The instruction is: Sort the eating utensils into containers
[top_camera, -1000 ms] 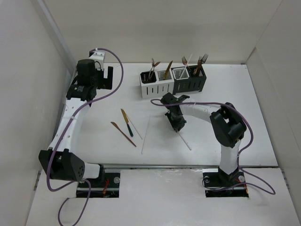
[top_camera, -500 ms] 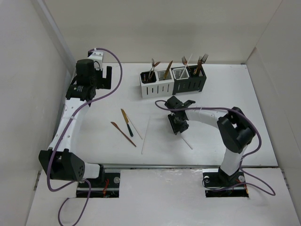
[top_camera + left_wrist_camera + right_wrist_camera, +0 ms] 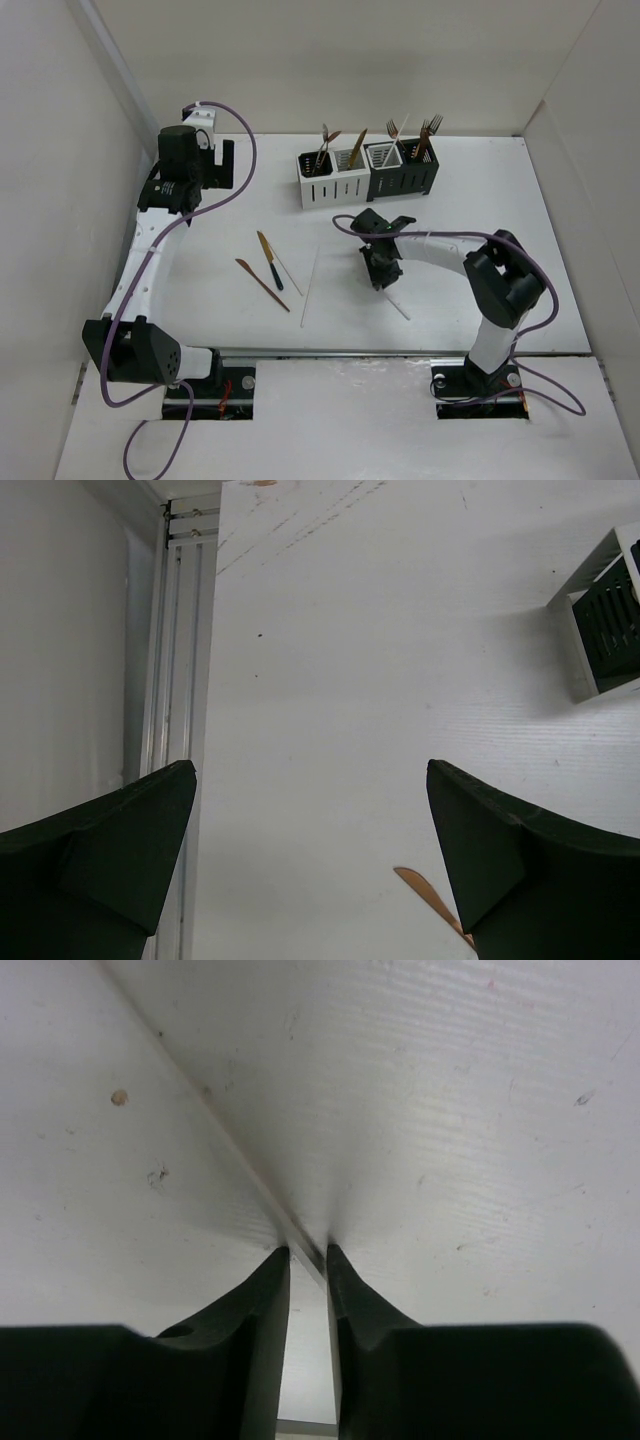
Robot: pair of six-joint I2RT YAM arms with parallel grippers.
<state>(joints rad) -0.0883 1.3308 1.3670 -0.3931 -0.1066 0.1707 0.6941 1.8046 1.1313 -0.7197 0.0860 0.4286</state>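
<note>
The small pale label point(image 3: 177, 189) on the left arm point(image 3: 145, 250) is too small to read. The right arm point(image 3: 440, 245) reaches to the left and bends down. Its right gripper point(image 3: 307, 1255) is slightly open around a white chopstick point(image 3: 240, 1155) that lies on the table point(image 3: 470, 200) (the tips are down at the surface). The left gripper point(image 3: 310, 860) hovers wide open near the far left corner. The containers point(image 3: 365, 182) stand at the back, with utensils point(image 3: 430, 128) upright inside.
</note>
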